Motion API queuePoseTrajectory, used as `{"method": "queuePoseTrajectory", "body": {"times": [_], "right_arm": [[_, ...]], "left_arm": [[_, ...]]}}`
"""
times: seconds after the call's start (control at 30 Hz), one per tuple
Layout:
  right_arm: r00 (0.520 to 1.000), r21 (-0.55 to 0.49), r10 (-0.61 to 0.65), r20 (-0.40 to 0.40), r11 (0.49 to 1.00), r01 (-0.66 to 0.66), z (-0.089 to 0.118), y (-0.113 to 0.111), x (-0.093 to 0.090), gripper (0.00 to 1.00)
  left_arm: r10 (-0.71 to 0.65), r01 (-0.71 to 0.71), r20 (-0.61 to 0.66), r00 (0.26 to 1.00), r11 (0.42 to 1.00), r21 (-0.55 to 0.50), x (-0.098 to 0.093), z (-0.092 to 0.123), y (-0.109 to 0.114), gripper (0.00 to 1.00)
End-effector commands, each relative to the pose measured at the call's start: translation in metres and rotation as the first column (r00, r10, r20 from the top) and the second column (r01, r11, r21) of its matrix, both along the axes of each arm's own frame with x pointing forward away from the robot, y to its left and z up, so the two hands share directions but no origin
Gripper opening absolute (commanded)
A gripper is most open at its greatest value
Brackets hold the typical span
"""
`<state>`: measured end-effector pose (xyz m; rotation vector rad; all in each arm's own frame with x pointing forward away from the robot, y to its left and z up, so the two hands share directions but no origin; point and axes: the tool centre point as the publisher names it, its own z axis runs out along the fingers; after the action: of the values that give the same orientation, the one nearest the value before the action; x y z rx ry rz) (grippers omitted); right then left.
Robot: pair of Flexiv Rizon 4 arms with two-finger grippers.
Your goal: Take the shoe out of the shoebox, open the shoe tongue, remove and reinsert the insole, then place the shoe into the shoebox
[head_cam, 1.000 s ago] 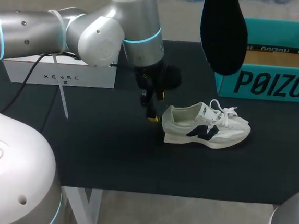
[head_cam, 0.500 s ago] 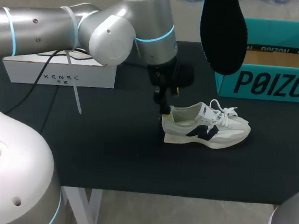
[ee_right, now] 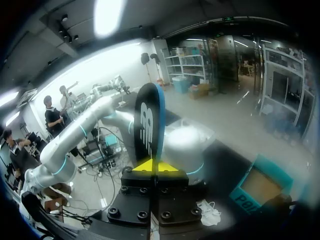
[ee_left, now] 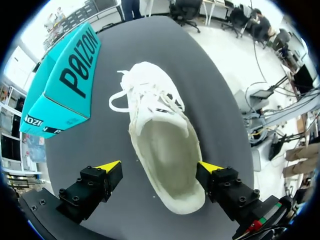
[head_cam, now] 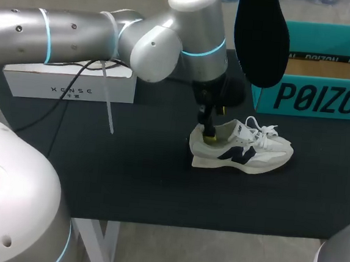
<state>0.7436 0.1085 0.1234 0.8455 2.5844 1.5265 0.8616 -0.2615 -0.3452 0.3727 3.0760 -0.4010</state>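
left gripper (ee_left: 160, 166) spread wide, straddling the heel | right gripper (ee_right: 150, 165) pinching black insole (ee_right: 150, 125), held upright above the table | shoe (head_cam: 247, 151) sole-down on black mat (head_cam: 129, 164), long axis across the table, toe toward my right, near shoebox (head_cam: 316, 97)

Left gripper (ee_left: 160, 166) points down with fingers spread wide; right gripper (ee_right: 155, 166), raised high, pinches the insole (ee_right: 150, 125).

A black mat (head_cam: 127, 182) covers the table (head_cam: 96, 223), a white box (head_cam: 68, 85) on it.
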Motion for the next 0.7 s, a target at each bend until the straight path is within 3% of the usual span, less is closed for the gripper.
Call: {"method": "queuePoseTrajectory", "body": {"times": [0.03,0.17,0.3,0.33,0.37,0.7], "right_arm": [[1.0,-0.002,0.001,-0.002,1.0,-0.001,0.001,0.001,0.002,0.0],[1.0,-0.002,0.001,-0.002,1.0,-0.001,0.001,0.001,0.002,0.0],[1.0,-0.002,0.001,-0.002,1.0,-0.001,0.001,0.001,0.002,0.0],[1.0,-0.002,0.001,-0.002,1.0,-0.001,0.001,0.001,0.002,0.0],[1.0,-0.002,0.001,-0.002,1.0,-0.001,0.001,0.001,0.002,0.0],[1.0,-0.002,0.001,-0.002,1.0,-0.001,0.001,0.001,0.002,0.0]], "left_arm": [[-0.006,0.006,-0.004,1.0,1.0,-0.008,0.01,-0.027,-0.007,1.0],[-0.01,0.01,0.016,1.0,1.0,-0.013,0.013,-0.035,-0.008,0.98],[-0.001,0.002,0.026,1.0,1.0,-0.006,0.017,-0.04,-0.007,0.49],[-0.003,0.003,0.026,1.0,1.0,-0.008,0.017,-0.041,-0.008,0.14],[-0.004,0.004,0.022,1.0,1.0,-0.014,0.018,-0.042,-0.008,0.0],[-0.018,0.018,0.001,1.0,1.0,0.001,0.017,-0.048,-0.011,0.0]]}}
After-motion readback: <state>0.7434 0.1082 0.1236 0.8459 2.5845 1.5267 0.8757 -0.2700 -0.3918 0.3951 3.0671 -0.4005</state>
